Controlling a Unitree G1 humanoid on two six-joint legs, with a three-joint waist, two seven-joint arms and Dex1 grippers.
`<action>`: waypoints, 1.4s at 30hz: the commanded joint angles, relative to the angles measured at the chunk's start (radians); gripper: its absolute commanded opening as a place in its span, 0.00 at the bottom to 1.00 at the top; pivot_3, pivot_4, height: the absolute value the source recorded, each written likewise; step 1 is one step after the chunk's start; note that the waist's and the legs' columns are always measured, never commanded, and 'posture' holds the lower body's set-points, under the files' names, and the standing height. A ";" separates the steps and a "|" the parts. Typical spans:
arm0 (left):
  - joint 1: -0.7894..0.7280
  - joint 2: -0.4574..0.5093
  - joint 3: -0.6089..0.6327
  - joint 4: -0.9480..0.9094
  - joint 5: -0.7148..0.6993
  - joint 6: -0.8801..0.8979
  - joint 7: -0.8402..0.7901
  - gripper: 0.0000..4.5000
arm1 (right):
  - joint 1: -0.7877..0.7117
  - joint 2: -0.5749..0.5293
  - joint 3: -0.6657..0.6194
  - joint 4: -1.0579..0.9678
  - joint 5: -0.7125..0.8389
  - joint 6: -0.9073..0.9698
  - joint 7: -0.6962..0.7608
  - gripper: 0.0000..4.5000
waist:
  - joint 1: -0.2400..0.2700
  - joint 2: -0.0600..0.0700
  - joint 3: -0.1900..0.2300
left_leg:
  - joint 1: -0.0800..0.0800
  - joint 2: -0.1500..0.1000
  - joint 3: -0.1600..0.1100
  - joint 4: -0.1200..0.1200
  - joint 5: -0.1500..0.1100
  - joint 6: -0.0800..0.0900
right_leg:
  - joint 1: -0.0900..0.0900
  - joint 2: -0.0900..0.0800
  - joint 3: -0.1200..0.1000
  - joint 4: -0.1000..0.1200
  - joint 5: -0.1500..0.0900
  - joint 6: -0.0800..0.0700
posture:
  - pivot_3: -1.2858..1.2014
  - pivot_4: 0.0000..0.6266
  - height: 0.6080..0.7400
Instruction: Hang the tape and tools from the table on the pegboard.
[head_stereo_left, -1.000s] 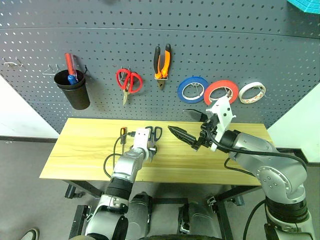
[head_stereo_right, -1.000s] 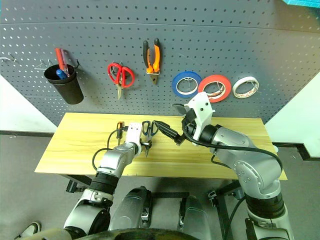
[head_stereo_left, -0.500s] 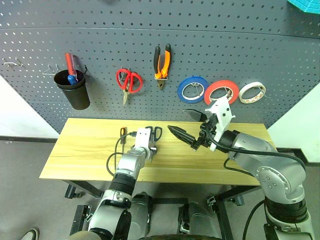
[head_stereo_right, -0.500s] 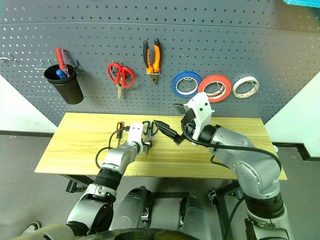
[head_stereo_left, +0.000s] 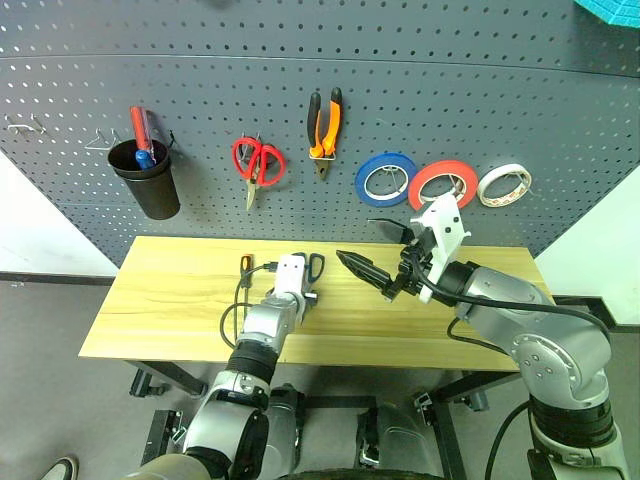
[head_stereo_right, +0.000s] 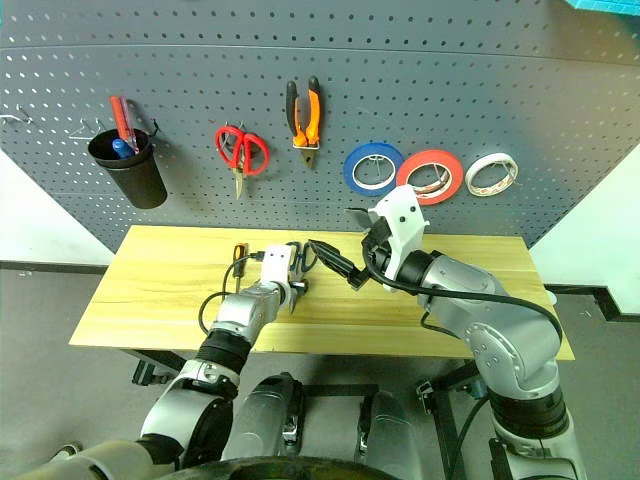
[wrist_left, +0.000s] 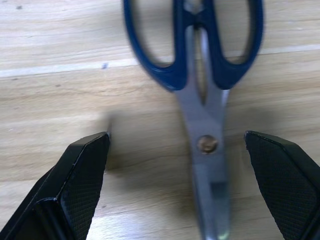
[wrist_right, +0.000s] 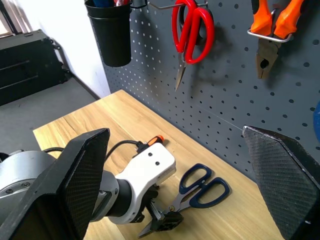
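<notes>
My left hand (wrist_left: 175, 192) is down low over the table (head_stereo_left: 170, 300), fingers spread wide on either side of the blue-handled scissors (wrist_left: 200, 85); the scissors lie flat on the wood near the table's far edge, about midway along it, blades toward me, and neither finger touches them; the small screwdriver (head_stereo_left: 243, 270) lies just beside them, toward the left end of the table. My right hand (head_stereo_left: 385, 258) hangs in the air above the middle of the table, pointing across toward my left hand, fingers wide apart and holding nothing. On the pegboard (head_stereo_left: 450, 90) behind the table's far edge, the orange-and-black pliers (head_stereo_left: 324, 128) already hang on a hook; the red tape (head_stereo_left: 442, 185) hangs too, between a blue roll (head_stereo_left: 386, 179) and a white roll (head_stereo_left: 504, 185); red scissors (head_stereo_left: 258, 165) hang left of the pliers, and a black cup (head_stereo_left: 146, 177) sits furthest left.
</notes>
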 joint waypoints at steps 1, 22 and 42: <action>-0.031 -0.004 0.000 0.016 0.010 -0.015 0.016 1.00 | 0.003 0.004 -0.009 -0.043 0.007 -0.013 -0.006 0.99 | 0.000 0.000 0.000 | 0.000 0.000 0.000 0.000 0.000 0.000 | 0.000 0.000 0.000 0.000 0.000 0.000 | 0.62 0.16 0.37; -0.035 -0.004 -0.004 0.048 0.017 0.005 0.028 0.14 | 0.006 0.007 -0.013 -0.051 0.009 -0.014 -0.027 1.00 | -0.001 0.000 0.000 | 0.000 0.000 0.000 0.000 0.000 0.000 | 0.000 0.000 0.000 0.000 0.000 0.000 | 0.61 0.17 0.37; 0.159 0.077 -0.153 -0.351 0.091 -0.107 -0.084 0.12 | 0.012 0.004 -0.016 -0.036 0.017 -0.020 -0.006 1.00 | -0.001 0.000 0.000 | -0.001 0.000 -0.001 0.000 0.000 0.000 | 0.000 -0.001 -0.001 -0.002 0.000 0.000 | 0.62 0.15 0.37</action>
